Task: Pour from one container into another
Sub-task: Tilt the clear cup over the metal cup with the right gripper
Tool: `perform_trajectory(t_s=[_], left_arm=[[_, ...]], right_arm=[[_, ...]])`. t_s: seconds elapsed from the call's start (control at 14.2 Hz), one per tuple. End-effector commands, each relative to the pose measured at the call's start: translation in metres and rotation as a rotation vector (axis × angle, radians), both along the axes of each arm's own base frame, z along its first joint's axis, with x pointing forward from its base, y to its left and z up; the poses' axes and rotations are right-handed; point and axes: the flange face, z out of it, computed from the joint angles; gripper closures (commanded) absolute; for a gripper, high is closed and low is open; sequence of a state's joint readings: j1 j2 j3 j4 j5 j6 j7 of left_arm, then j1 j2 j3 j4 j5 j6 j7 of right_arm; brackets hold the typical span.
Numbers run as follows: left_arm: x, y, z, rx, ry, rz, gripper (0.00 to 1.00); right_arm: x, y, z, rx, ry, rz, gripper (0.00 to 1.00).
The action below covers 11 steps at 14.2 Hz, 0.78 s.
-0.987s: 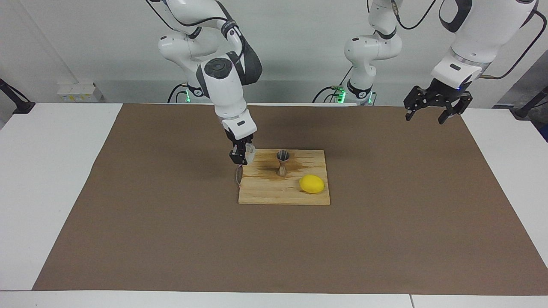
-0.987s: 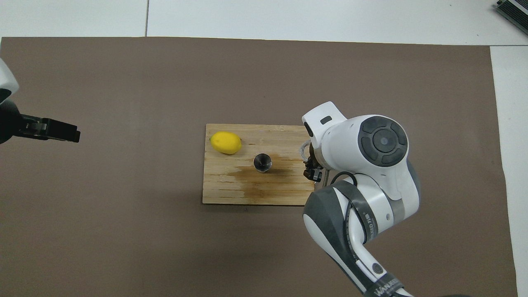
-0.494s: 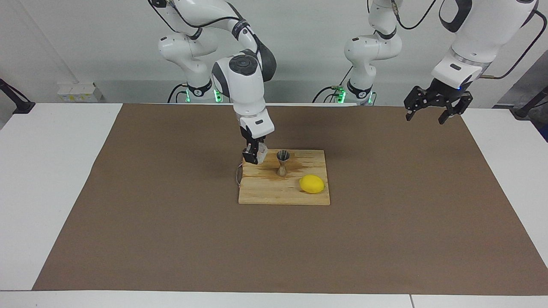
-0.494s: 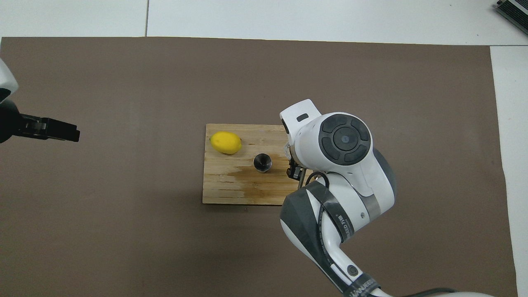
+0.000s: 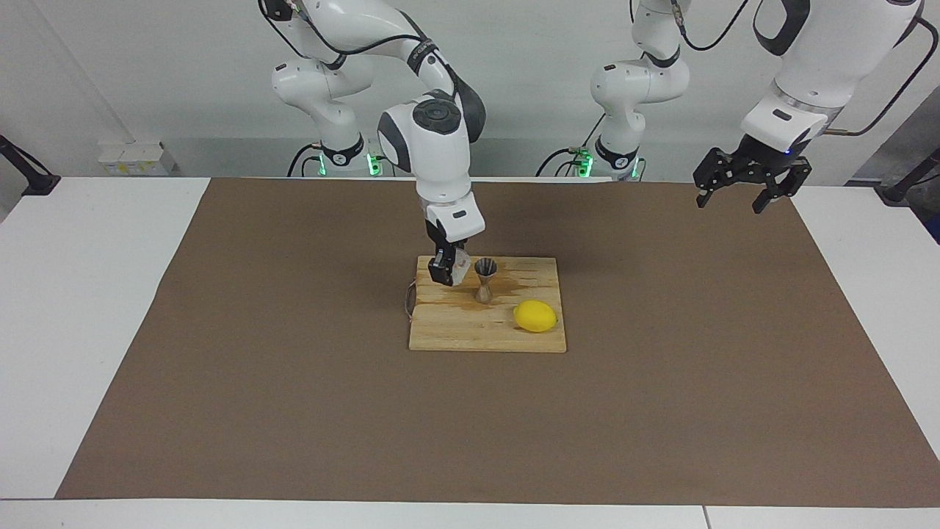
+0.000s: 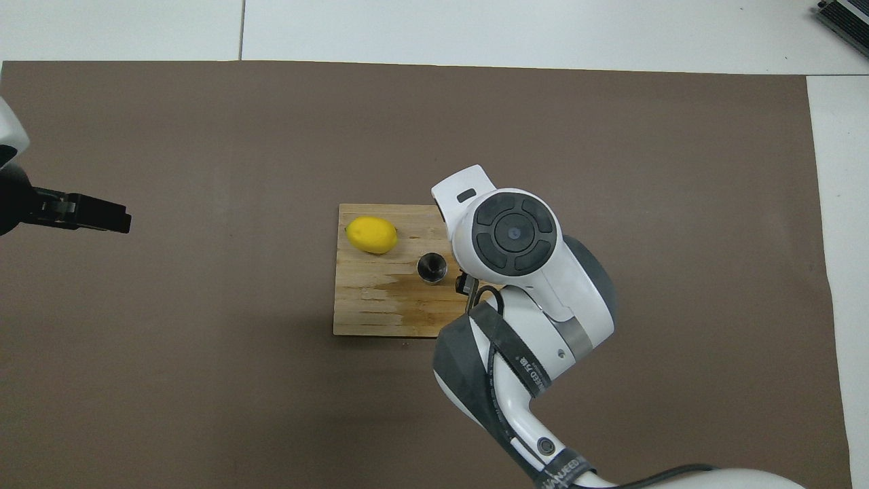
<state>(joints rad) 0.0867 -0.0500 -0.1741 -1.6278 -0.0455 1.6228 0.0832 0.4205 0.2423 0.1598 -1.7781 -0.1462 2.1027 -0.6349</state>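
The steel hourglass jigger (image 5: 485, 280) (image 6: 432, 267) stands upright on the wooden board (image 5: 477, 334) (image 6: 366, 312), on a dark wet stain. My right gripper (image 5: 449, 270) hangs over the board just beside the jigger's rim, toward the right arm's end, shut on the small clear cup (image 5: 461, 261). The cup is off the board and close to the jigger's top. In the overhead view the right arm's wrist covers the cup. My left gripper (image 5: 742, 192) (image 6: 91, 219) waits open and empty in the air over the mat at the left arm's end.
A yellow lemon (image 5: 534, 316) (image 6: 371, 235) lies on the board, farther from the robots than the jigger. A thin wiry thing (image 5: 409, 301) sits at the board's edge toward the right arm's end. A brown mat (image 5: 661, 367) covers the white table.
My right gripper has carried the cup sideways over the board toward the jigger, from the board's edge to right beside the jigger. The left arm has not moved.
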Motion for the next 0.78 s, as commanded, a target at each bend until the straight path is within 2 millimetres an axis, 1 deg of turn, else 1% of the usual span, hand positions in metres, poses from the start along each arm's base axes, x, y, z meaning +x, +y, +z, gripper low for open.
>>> perform_trajectory(t_s=[0.0, 0.21, 0.35, 0.49, 0.71], left_arm=[[0.004, 0.003, 0.003, -0.009, -0.013, -0.004, 0.0], [0.004, 0.003, 0.003, -0.011, -0.011, -0.003, 0.0], [0.004, 0.003, 0.003, -0.011, -0.013, -0.003, 0.0], [0.004, 0.003, 0.003, -0.009, -0.013, -0.003, 0.0], [0.004, 0.003, 0.003, -0.009, -0.013, -0.003, 0.0]], right_arm=[[-0.004, 0.009, 0.001, -0.065, -0.007, 0.018, 0.72], [-0.015, 0.017, -0.005, -0.141, -0.005, 0.065, 0.72], [-0.016, 0.016, -0.003, -0.165, -0.011, 0.075, 0.72], [-0.022, 0.025, -0.003, -0.179, -0.019, 0.097, 0.72], [-0.024, 0.026, -0.001, -0.206, -0.039, 0.115, 0.72]])
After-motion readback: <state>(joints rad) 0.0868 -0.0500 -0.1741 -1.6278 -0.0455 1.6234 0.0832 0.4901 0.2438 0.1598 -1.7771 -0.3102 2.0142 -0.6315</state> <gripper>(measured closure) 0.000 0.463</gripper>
